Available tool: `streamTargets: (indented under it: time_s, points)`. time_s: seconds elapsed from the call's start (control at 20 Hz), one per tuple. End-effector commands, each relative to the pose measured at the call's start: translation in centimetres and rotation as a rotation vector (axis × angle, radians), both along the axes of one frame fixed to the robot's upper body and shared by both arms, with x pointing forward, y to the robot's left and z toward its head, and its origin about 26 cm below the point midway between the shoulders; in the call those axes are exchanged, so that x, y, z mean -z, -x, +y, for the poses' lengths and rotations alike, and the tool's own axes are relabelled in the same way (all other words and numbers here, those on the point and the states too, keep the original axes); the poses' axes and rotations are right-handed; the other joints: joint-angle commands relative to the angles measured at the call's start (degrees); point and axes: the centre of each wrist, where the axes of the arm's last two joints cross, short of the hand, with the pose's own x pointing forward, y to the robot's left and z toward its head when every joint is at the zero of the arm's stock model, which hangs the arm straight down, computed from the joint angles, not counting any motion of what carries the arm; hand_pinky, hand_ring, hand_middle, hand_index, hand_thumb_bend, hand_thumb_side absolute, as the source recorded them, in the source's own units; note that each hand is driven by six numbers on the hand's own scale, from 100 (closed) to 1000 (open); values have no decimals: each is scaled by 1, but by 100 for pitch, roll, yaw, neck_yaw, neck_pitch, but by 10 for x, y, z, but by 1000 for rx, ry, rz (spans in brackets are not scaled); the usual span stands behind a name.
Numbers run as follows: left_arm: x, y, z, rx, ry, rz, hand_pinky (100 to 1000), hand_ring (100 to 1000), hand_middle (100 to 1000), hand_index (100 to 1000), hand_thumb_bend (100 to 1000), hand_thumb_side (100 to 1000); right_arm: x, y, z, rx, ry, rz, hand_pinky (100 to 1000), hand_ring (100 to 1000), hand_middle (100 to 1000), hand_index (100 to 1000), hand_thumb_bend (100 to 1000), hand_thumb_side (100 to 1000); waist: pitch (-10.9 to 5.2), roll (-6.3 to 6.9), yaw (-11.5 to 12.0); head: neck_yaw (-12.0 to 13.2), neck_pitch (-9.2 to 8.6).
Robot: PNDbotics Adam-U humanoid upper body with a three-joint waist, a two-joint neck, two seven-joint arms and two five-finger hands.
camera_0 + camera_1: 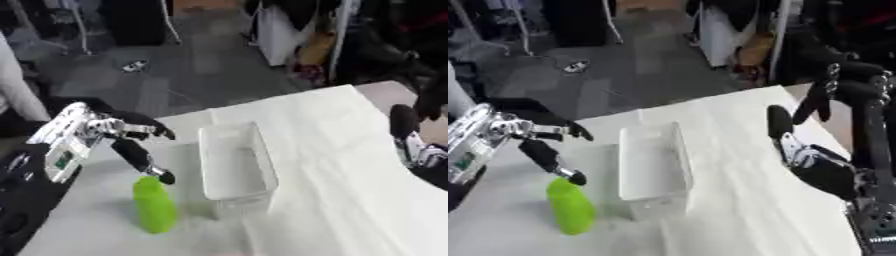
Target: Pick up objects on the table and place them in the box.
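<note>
Above green bottle [154,205], left hand [122,135] spread

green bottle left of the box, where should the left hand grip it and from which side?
Grip the green bottle around its mid body, coming from its left or from above. It seems to stand upright beside the white box, whose wall blocks its right side. The left hand is open right over its top, one fingertip about at the cap.

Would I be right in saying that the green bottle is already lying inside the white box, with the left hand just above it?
Not quite: the green bottle lies on the table beside the white box, not inside it, as the left eye view shows. The left hand is indeed just above it.
</note>
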Motion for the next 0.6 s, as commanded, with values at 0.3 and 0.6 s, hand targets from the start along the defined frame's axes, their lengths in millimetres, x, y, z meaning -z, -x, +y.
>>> streamTargets:
  time_s: [0.3, 0.6]
  points:
    - [19, -4, 18, 8, -154, 52, 894, 1000, 1000, 1000, 835, 537, -8, 3, -2, 1, 18, -27, 136, 302, 299, 359, 301, 446, -97, -14, -8, -24, -51]
    - [36, -9, 30, 8, -231, 99, 887, 1000, 1000, 1000, 770, 457, -8, 3, -2, 1, 19, -26, 135, 302, 299, 359, 301, 445, -93, -13, -14, -23, -45]
